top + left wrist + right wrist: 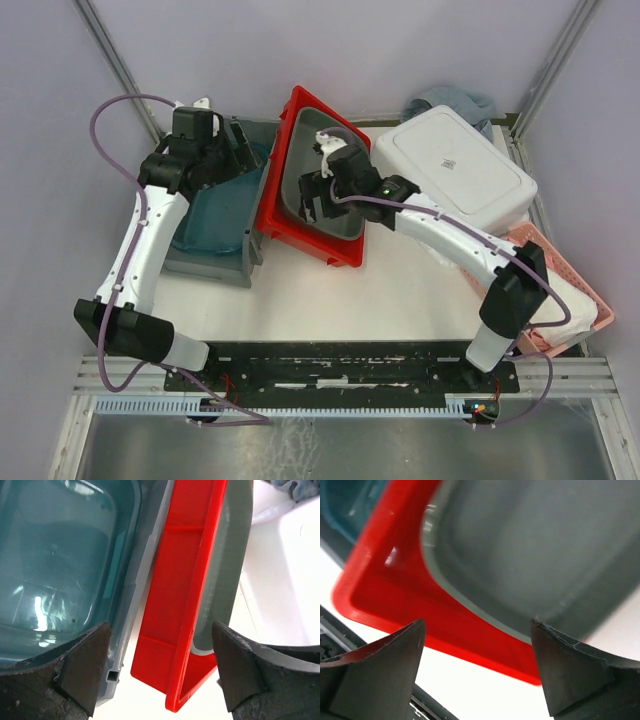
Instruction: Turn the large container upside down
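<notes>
Jaws both open, empty; one red container (272, 205), one grey tub (298, 165) inside, one teal tub (215, 215) beside.

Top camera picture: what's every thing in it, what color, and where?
red bin: 1, red, middle, tilted beside the grey tray
grey tub: 1, grey, inside the red bin
teal tub: 1, teal, in the grey tray
grey tray: 1, grey, left
white container: 1, white, back right
cloth: 1, blue-grey, behind the white container
pink basket: 1, pink, right edge
table: 1, white, underneath
arms: 2, white and black, near edge
left gripper, right gripper: 2, dark, open, by the red bin
</notes>
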